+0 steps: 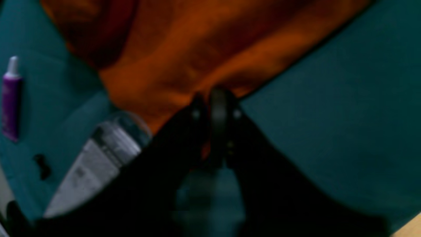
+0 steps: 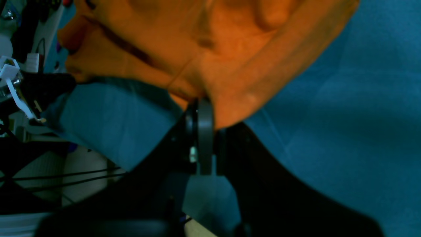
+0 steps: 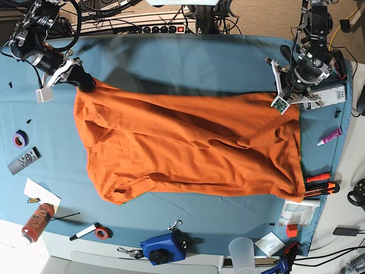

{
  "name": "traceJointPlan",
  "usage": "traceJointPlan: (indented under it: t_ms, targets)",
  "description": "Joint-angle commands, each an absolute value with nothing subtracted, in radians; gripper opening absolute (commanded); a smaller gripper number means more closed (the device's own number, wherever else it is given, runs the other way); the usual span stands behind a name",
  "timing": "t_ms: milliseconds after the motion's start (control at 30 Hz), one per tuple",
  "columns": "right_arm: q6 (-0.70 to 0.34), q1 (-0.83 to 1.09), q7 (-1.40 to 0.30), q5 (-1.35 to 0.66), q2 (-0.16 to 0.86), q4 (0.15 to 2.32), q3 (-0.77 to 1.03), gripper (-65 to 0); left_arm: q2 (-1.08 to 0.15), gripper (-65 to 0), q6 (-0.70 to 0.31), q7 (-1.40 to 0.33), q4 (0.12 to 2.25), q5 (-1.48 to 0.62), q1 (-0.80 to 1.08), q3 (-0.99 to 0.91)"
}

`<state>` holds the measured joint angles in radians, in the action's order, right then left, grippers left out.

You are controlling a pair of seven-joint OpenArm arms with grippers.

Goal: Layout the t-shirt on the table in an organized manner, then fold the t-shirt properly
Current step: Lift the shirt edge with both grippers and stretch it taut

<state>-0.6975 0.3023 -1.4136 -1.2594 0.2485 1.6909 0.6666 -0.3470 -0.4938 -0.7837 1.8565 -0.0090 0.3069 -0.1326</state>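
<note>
The orange t-shirt (image 3: 188, 148) lies spread out, with wrinkles, across the teal table (image 3: 188, 63). In the base view my right gripper (image 3: 86, 85) holds the shirt's far-left corner, and my left gripper (image 3: 287, 97) sits at its far-right corner. The right wrist view shows the right gripper (image 2: 204, 105) shut on a bunched edge of the t-shirt (image 2: 230, 49), lifted a little off the table (image 2: 345, 98). In the blurred left wrist view, the left gripper (image 1: 215, 98) has its jaws together on the t-shirt's (image 1: 197, 49) edge, low over the cloth.
A purple tube (image 3: 331, 136), a white packet (image 3: 328, 96) and orange-handled tools (image 3: 319, 184) lie by the right edge. A remote (image 3: 24, 160), tape roll (image 3: 20, 138) and red can (image 3: 35, 221) sit at the left. A blue device (image 3: 164, 248) and clear cup (image 3: 242, 251) stand at the front.
</note>
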Motion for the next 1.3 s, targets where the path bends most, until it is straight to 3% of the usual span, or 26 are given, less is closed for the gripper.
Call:
traceJointPlan:
  t_ms: [0,200,400,567,667,967,1133,1267]
  targets:
    - [-0.698,0.297,-1.396,-1.291,0.266,1.709,0.675,-65.0,-0.355,-65.0,-0.489,-0.846,1.845,-0.002,0.313,-0.133]
    - [-0.698,0.297,-1.396,-1.407,0.265,1.715,0.683,-65.0,-0.355,-65.0,-0.339,-1.033,1.938,-0.058,0.326,-0.134]
    - [-0.698,0.323,-1.396,-1.454,0.264,1.814,0.696,-65.0,-0.355,-65.0,-0.329,-1.048,2.119,-0.064,0.437,-0.134]
    - [-0.698,0.339,-1.396,-1.332,0.264,1.840,0.724,-65.0,-0.355,-65.0,-0.310,-1.047,2.129,-0.009,0.487,-0.138]
    - [-0.698,0.393,-1.396,-1.398,0.290,1.840,0.716,-65.0,-0.355,-65.0,-0.265,-1.046,2.129,0.072,0.499,-0.181]
    - [-0.698,0.488,-1.396,-1.389,0.315,1.840,0.759,-65.0,-0.354,-65.0,-0.433,-1.045,2.129,-0.169,0.569,-0.346]
    - [-0.698,0.487,-1.396,-1.317,0.299,1.839,0.823,-65.0,-0.354,-65.0,-0.390,-1.040,2.129,-0.128,0.624,-0.346]
    - [-0.698,0.493,-1.396,-1.350,0.311,1.839,0.807,-65.0,-0.355,-65.0,-0.424,-1.039,2.129,-0.158,0.634,-0.346]
